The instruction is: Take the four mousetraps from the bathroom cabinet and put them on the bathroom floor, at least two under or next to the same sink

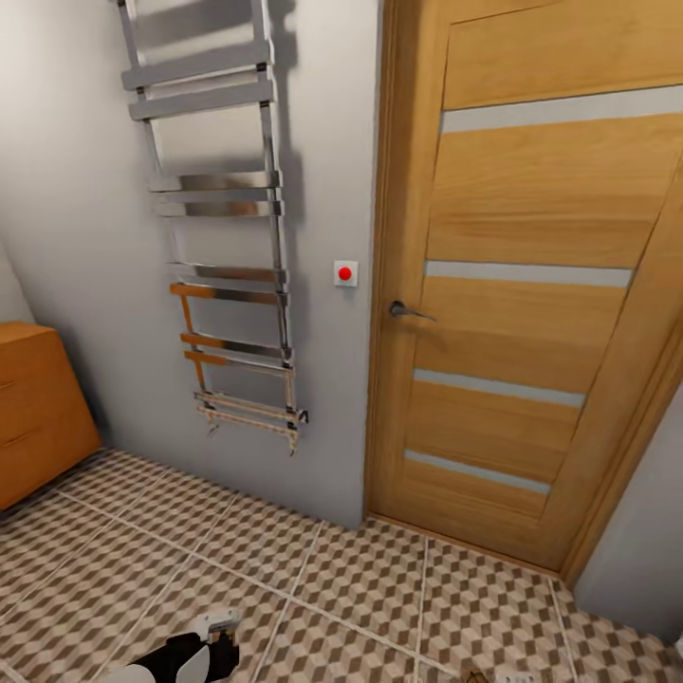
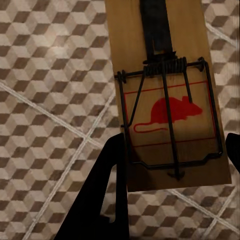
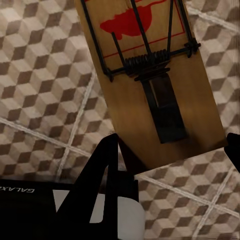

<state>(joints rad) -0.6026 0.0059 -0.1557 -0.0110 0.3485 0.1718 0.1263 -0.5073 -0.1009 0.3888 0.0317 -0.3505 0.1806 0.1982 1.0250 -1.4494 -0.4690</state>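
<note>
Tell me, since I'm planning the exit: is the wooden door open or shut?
Shut: the door sits flush in its frame, handle level, no gap showing.

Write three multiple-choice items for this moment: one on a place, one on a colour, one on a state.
1. The cabinet stands where in the head view?
A. left edge
B. beside the door handle
C. right of the door

2. The mouse printed on the left gripper's mousetrap is:
A. blue
B. red
C. green

3. The right gripper is:
A. open, holding nothing
B. shut on a mousetrap
C. shut on a towel

Key: 1 A, it sits against the left wall; 2 B, the print is red; 3 B, its fingers flank the board above the bathroom floor.
</note>
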